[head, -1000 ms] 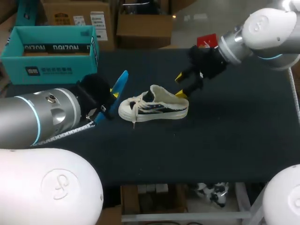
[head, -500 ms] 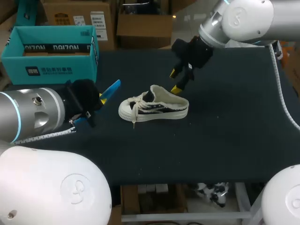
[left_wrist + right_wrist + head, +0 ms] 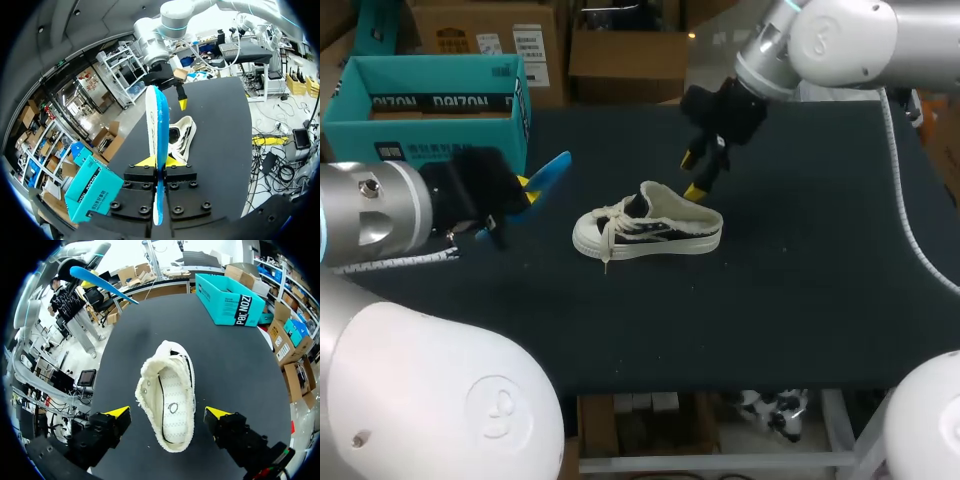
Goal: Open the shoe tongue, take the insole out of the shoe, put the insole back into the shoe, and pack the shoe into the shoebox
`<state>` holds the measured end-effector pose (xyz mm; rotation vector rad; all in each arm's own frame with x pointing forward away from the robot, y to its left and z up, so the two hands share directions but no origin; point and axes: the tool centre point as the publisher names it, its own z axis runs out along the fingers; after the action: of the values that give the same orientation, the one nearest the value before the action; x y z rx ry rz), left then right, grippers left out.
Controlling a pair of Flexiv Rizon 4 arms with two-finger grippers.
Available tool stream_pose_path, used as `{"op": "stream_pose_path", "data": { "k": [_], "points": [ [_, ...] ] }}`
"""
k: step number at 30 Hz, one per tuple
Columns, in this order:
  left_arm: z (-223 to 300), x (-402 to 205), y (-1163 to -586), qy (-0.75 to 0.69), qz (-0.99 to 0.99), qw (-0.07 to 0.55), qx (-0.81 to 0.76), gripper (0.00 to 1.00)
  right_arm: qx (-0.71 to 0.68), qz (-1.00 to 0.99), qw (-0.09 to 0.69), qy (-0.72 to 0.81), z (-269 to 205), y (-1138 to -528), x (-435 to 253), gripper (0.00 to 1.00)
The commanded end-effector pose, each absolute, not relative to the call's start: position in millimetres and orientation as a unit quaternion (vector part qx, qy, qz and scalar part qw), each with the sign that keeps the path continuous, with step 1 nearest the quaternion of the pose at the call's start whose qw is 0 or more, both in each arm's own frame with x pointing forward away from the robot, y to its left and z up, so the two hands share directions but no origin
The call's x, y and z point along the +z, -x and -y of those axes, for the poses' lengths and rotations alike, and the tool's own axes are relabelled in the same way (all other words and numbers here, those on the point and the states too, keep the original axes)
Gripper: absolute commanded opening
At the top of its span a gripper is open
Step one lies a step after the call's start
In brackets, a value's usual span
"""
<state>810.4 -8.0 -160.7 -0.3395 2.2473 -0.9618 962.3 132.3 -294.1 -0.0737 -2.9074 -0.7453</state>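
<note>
Sneaker (image 3: 648, 228) lies mid-table, toe toward 9 o'clock, no insole inside. Left gripper (image 3: 159, 162) is clenched on the blue insole (image 3: 156, 125), at the sneaker's 9 o'clock and clear of it. Right gripper (image 3: 692, 174) is released, hovering over the heel at 1 o'clock. For reinsertion, feed the insole toe-first through the opening (right could steady the heel). Teal shoebox (image 3: 440, 150) sits at 10 o'clock.

The left claw (image 3: 512, 198), gripping the blue insole (image 3: 548, 172), pulls back leftward, away from the shoe (image 3: 650, 230) and closer to the teal shoebox (image 3: 380, 150). The right claw (image 3: 692, 174) leaves the shoe's heel, shifting left and farther back, with its fingers apart.
</note>
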Motion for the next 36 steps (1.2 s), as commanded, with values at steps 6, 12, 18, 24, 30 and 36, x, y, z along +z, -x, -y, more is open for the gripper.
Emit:
{"op": "stream_pose_path", "data": {
  "k": [6,12,18,24,30,36],
  "points": [
    [12,-165,-825,0.013,-0.913,0.037,-0.405,0.0,-0.245,0.966,0.08,0.018,-130,-980,-302,1.0],
    [11,-164,-837,0.01,-0.91,0.022,-0.413,0.0,-0.236,0.968,0.083,0.013,-134,-987,-305,1.0],
    [2,-164,-845,0.004,-0.904,0.011,-0.428,0.0,-0.208,0.974,0.085,0.024,-141,-995,-310,1.0],
    [-5,-167,-847,0.013,-0.905,0.017,-0.425,0.0,-0.155,0.983,0.075,0.059,-151,-992,-315,1.0],
    [-13,-169,-848,0.019,-0.905,0.021,-0.425,0.0,-0.113,0.99,0.043,0.072,-160,-990,-323,1.0],
    [-19,-173,-850,0.021,-0.905,0.019,-0.425,0.0,-0.085,0.993,0.025,0.073,-162,-990,-338,1.0]
  ]
}}
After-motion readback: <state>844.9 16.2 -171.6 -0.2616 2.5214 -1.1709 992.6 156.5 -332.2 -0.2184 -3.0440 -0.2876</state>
